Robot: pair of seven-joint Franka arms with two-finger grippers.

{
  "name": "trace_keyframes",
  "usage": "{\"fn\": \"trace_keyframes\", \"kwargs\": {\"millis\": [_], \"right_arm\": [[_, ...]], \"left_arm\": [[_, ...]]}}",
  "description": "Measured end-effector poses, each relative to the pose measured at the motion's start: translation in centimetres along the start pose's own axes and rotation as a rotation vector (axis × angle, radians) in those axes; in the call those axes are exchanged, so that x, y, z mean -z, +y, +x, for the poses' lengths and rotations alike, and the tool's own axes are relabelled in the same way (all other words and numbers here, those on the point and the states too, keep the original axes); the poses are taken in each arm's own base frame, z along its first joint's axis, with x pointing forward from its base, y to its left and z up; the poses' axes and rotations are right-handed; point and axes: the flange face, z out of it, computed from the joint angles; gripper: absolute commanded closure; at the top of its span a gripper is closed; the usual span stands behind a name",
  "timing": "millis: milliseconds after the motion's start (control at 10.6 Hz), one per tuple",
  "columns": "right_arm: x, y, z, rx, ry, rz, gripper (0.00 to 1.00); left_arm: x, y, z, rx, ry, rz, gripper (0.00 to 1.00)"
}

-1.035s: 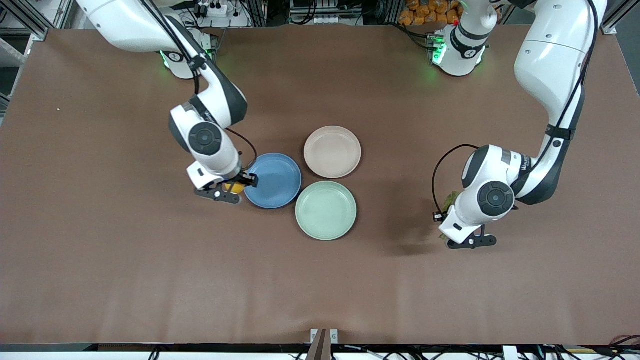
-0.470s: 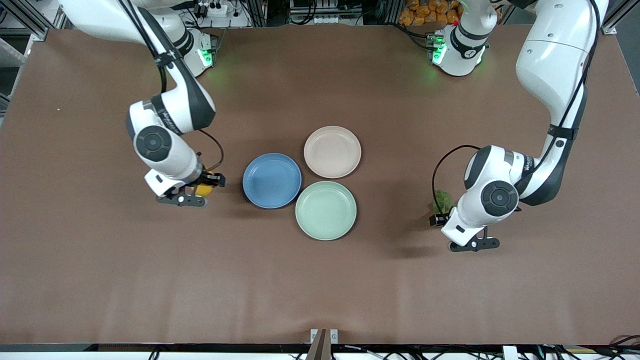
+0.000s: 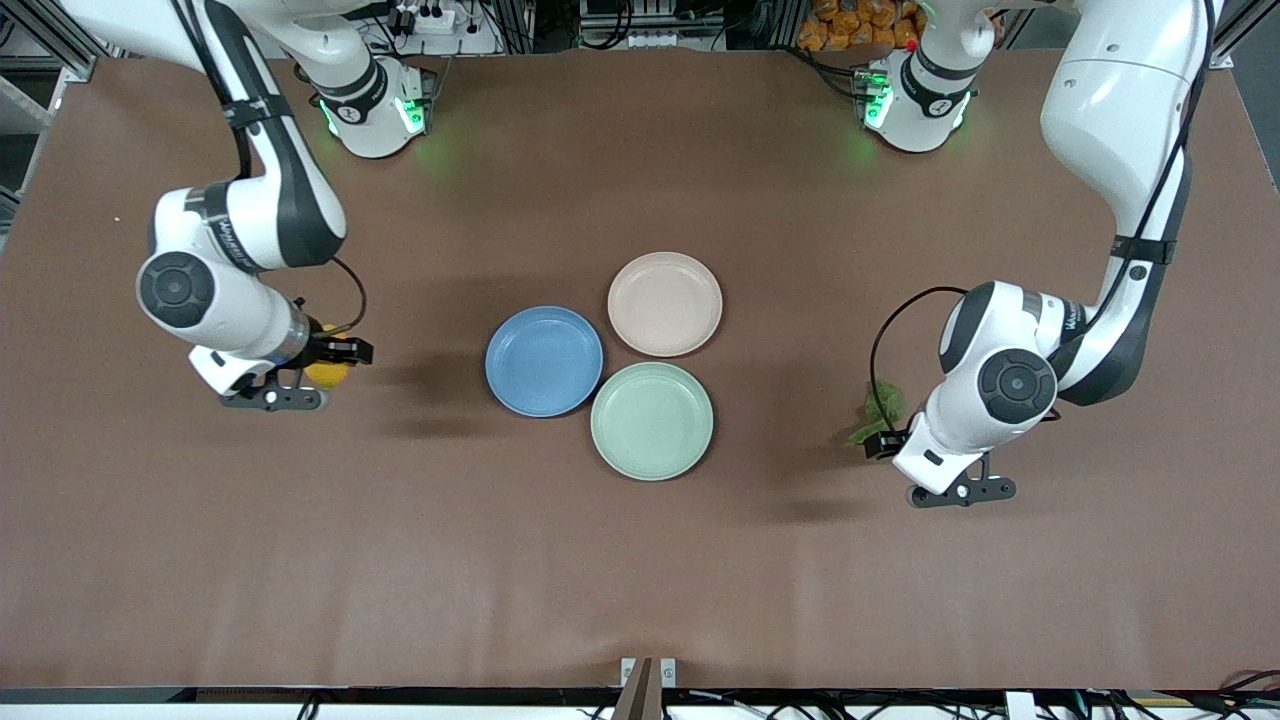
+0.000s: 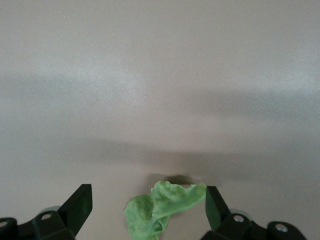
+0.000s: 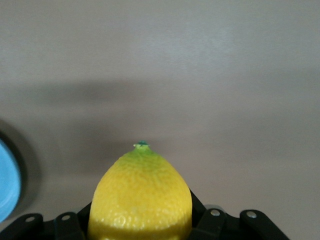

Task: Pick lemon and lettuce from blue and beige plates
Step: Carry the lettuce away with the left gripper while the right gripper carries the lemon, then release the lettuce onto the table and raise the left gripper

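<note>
My right gripper (image 3: 322, 372) has carried the lemon (image 3: 327, 373) away from the rim of the blue plate (image 3: 544, 361), out over bare table toward my right arm's end. My left gripper (image 3: 893, 447) has let its fingers (image 4: 77, 204) spread wide, and the lettuce (image 3: 879, 410) now lies loose on the table between them. That wrist has also shifted slightly away from the plates.

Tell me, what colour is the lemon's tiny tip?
Green, on the yellow lemon; the right wrist view shows it best.
</note>
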Motion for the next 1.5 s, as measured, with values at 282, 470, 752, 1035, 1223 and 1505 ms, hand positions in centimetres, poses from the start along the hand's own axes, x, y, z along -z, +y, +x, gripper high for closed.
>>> {"fn": "trace_keyframes", "kwargs": {"millis": [282, 470, 752, 1035, 1223, 1505], "right_arm": [[-1.3, 3.5, -0.2, 0.035, -0.023, -0.005, 0.74], [-3.2, 4.4, -0.7, 0.038, -0.006, -0.003, 0.74], [-6.4, 5.0, -1.8, 0.046, 0.028, 0.001, 0.75], [-9.3, 5.5, -2.5, 0.056, 0.054, 0.002, 0.75], [-11.3, 5.3, -2.5, 0.063, 0.059, 0.0, 0.75], [-14.0, 5.1, -2.3, 0.072, 0.084, -0.003, 0.75]], "left_arm": [[1.5, -0.2, -1.8, 0.006, -0.019, -0.001, 0.0], [2.4, -1.2, -3.5, 0.044, -0.053, -0.031, 0.0], [4.8, -4.2, -7.7, 0.018, -0.095, -0.078, 0.0], [7.6, -5.6, -11.3, 0.016, -0.076, -0.071, 0.0], [10.1, -5.7, -11.4, 0.015, -0.027, -0.078, 0.0], [15.1, -5.7, -10.5, -0.003, 0.075, -0.101, 0.0]]}}
